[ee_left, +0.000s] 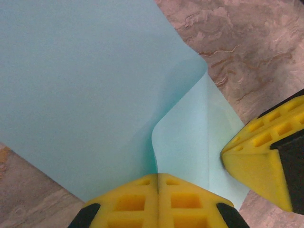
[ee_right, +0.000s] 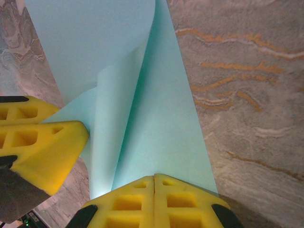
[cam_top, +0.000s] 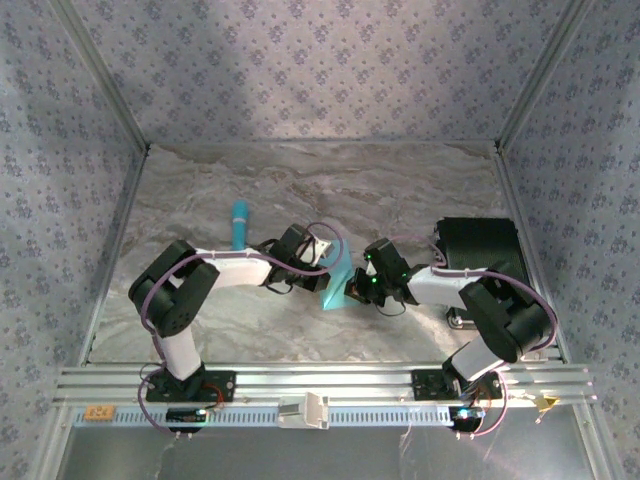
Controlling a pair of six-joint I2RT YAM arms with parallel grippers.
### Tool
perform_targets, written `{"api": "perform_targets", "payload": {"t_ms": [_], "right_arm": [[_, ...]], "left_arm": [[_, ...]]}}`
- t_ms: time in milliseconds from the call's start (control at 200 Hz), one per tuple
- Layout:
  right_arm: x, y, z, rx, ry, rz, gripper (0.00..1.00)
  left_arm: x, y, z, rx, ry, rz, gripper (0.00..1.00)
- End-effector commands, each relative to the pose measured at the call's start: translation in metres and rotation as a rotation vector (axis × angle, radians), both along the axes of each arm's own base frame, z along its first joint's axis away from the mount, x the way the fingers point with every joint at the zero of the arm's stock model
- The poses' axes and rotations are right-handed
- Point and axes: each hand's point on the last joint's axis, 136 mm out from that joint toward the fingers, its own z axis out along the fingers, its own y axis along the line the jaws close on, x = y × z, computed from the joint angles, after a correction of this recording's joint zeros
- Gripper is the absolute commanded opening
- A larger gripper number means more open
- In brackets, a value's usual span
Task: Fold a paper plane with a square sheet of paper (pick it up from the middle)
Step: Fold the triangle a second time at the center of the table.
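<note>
The square sheet of paper (cam_top: pixel 338 278) is light cyan and lies on the marble tabletop between both arms, near the middle. It is curled and creased lengthwise with overlapping layers (ee_right: pixel 161 118), a bent sheet rather than a paper plane shape. My left gripper (ee_left: pixel 157 176) is shut on one edge of the paper (ee_left: pixel 85 85), and it sits at the sheet's upper left (cam_top: pixel 323 262). My right gripper (ee_right: pixel 154 178) is shut on the opposite edge, at the sheet's lower right (cam_top: pixel 354 291). The two sets of yellow fingers stand close together, with the right gripper's fingers (ee_left: pixel 266 161) beside the left ones.
A slim turquoise stick (cam_top: pixel 240 222) lies on the table left of centre, behind the left arm. A black box (cam_top: pixel 480 245) stands at the right, behind the right arm. Patterned walls enclose the table, and a metal rail (cam_top: pixel 320 385) runs along the near edge.
</note>
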Motion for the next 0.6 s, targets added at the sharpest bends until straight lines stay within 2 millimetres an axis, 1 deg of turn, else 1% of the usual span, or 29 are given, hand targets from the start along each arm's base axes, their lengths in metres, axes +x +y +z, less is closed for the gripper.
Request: {"api": "perform_targets", "payload": {"t_ms": [0, 185, 600], "right_arm": [[-0.0107, -0.0157, -0.0225, -0.094, 0.066, -0.012, 0.03], [-0.0106, -0.0154, -0.0221, -0.094, 0.066, -0.011, 0.03], [-0.0112, -0.0169, -0.0218, -0.095, 0.066, -0.01, 0.03]], "left_arm": [[0.0059, 0.0006, 0.0066, 0.016, -0.034, -0.01, 0.02], [0.0078, -0.0016, 0.0099, 0.01, -0.047, -0.016, 0.02], [0.0122, 0.0001, 0.0063, 0.03, -0.059, -0.013, 0.02]]}}
